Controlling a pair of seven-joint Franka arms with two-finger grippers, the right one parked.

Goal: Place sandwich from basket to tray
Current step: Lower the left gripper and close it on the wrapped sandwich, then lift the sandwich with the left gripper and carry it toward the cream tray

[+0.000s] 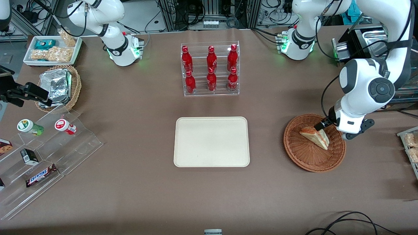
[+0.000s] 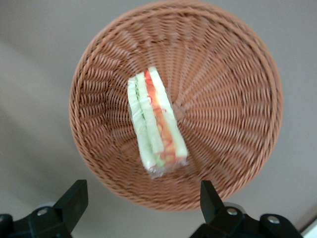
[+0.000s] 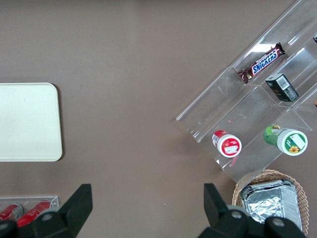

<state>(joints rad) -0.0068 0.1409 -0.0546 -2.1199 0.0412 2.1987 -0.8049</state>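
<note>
The sandwich point(image 1: 315, 137), a white bread wedge with orange-red and green layers, lies in the round reddish-brown wicker basket point(image 1: 295, 148) toward the working arm's end of the table. The left arm's gripper point(image 1: 322, 125) hangs well above the basket, over the sandwich's end farther from the front camera. In the left wrist view the sandwich point(image 2: 156, 124) lies near the middle of the basket point(image 2: 228, 114), and the gripper point(image 2: 141, 198) is open and empty, its fingers apart over the basket's rim. The cream-beige tray point(image 1: 211, 142) lies at the table's middle and also shows in the right wrist view point(image 3: 27, 121).
A clear rack of red bottles point(image 1: 210, 70) stands farther from the front camera than the tray. Toward the parked arm's end are a tan basket with foil packets point(image 1: 58, 86), a white snack tray point(image 1: 52, 50) and a clear stepped stand point(image 1: 49, 147) with snacks.
</note>
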